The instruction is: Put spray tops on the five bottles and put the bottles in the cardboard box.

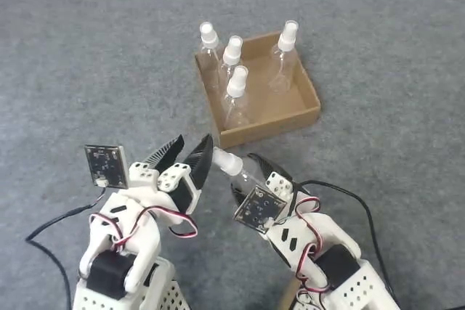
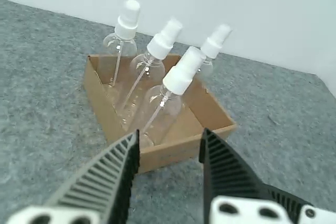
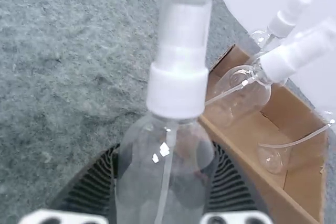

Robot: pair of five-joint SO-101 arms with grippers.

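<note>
Box (image 1: 270, 126) holds four bottles (image 1: 236, 96), right gripper (image 3: 165, 157) one bottle (image 3: 167, 153).

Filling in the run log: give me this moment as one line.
right gripper: shut on fifth bottle, spray top on | left gripper: open, empty | cardboard box: four capped bottles inside

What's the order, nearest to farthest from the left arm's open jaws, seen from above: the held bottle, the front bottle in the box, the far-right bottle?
1. The held bottle, just beside the left gripper.
2. The front bottle, by the cardboard box's near wall.
3. The far-right bottle, at the box's back corner.
</note>
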